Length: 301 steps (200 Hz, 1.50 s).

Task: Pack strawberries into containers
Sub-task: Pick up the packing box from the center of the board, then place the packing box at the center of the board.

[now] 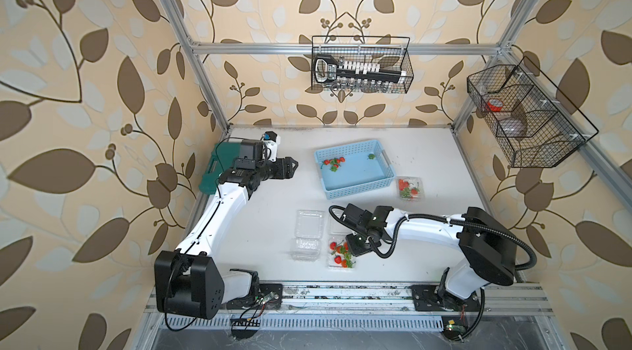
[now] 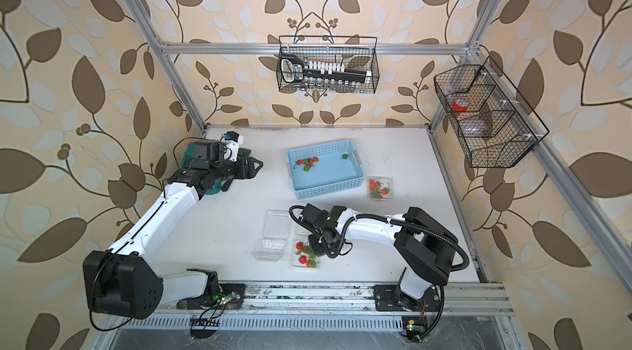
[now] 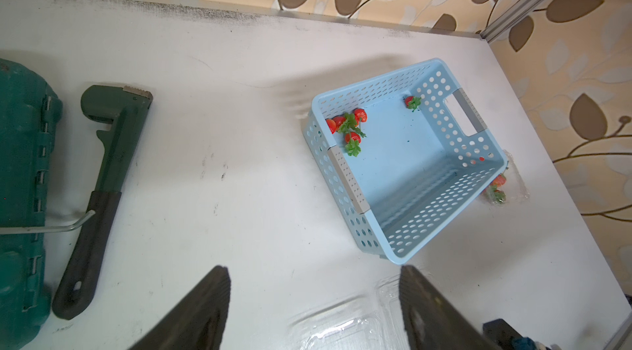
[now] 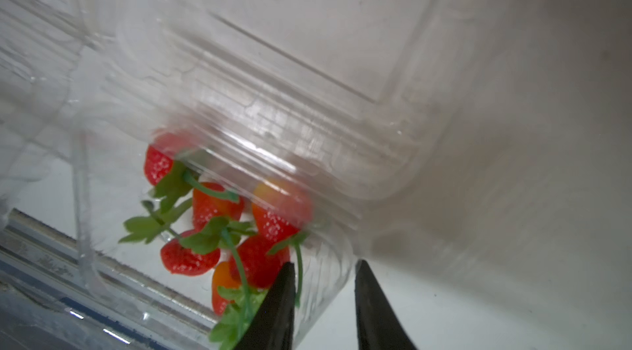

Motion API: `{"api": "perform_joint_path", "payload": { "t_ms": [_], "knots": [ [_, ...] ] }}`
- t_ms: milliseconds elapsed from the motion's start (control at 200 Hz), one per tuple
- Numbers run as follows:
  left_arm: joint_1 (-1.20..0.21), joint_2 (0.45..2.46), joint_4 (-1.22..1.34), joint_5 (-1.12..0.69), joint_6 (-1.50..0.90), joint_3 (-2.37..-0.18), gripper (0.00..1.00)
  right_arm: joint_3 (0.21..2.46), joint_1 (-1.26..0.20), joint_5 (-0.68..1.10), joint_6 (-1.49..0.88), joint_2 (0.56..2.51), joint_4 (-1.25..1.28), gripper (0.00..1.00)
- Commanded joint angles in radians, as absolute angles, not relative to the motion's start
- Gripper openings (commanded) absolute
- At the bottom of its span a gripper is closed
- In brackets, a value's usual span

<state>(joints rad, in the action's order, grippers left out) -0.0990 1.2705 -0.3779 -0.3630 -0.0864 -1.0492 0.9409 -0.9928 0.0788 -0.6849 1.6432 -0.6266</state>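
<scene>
Right gripper (image 4: 325, 263) is sitting low at the near container (image 4: 273, 139), front centre of the tabletop (image 1: 260, 228). Its jaws are standing apart and straddling the box's side wall, with one finger (image 4: 273, 304) inside next to the fruit and the other outside. A gap is showing around the thin wall, so it's not reading as clamped. About six strawberries (image 4: 205, 204) are lying in that box with their stems tangled. The clear lid is hanging tilted over them, blurred in the right wrist view.

Left gripper (image 1: 290, 167) is hovering above the tabletop at the far left and pointing toward the blue basket (image 1: 359, 177). Its jaws are standing wide apart, with nothing between them in the left wrist view.

Loose strawberries (image 3: 349, 126) are sitting as a cluster in one far corner of the basket, and a single berry (image 3: 413, 102) is sitting in the other far corner.

Empty container (image 1: 307, 235) is lying open with its lid flat, just beside the near container on the left-arm side.

Third container (image 1: 409, 188) is sitting just beside the basket's near right corner. It's holding several berries, and the lid is looking shut.

Green tool case (image 1: 208, 174) is lying partly under the left arm, with a dark wrench (image 3: 102, 177) lying beside it.
</scene>
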Motion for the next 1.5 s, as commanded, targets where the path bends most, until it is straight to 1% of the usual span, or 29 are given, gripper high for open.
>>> {"api": "perform_joint_path", "payload": {
  "t_ms": [0, 165, 315, 365, 445, 575, 795, 1130, 1295, 1500],
  "knots": [
    [-0.116, 1.241, -0.370, -0.375, -0.082, -1.047, 0.79, 0.942, -0.997, 0.071, -0.698, 1.664, -0.634, 0.26],
    [-0.164, 1.230, -0.383, -0.356, -0.078, -1.050, 0.80, 0.985, -0.993, -0.024, -0.689, 1.650, -0.720, 0.19],
    [-0.234, 1.255, -0.429, -0.327, -0.107, -1.082, 0.79, 0.988, -0.969, -0.056, -0.661, 1.620, -0.754, 0.12],
    [-0.244, 1.270, -0.449, -0.343, -0.134, -1.096, 0.79, 0.988, -0.965, -0.065, -0.649, 1.603, -0.762, 0.11],
    [-0.244, 1.285, -0.439, -0.404, -0.209, -1.085, 0.79, 0.987, -0.951, -0.076, -0.621, 1.583, -0.775, 0.10],
    [-0.252, 1.281, -0.384, -0.487, -0.328, -0.999, 0.79, 0.965, -0.926, -0.096, -0.599, 1.544, -0.781, 0.10],
    [-0.322, 1.242, -0.331, -0.514, -0.435, -0.897, 0.79, 0.976, -0.885, -0.095, -0.562, 1.455, -0.787, 0.09],
    [-0.349, 1.236, -0.275, -0.548, -0.482, -0.822, 0.79, 0.960, -0.814, -0.047, -0.517, 1.401, -0.767, 0.09],
    [-0.395, 1.254, -0.221, -0.554, -0.509, -0.799, 0.78, 0.964, -0.808, -0.028, -0.516, 1.399, -0.751, 0.08],
    [-0.405, 1.280, -0.153, -0.595, -0.547, -0.783, 0.78, 0.993, -0.801, -0.021, -0.502, 1.413, -0.753, 0.08]
  ]
}}
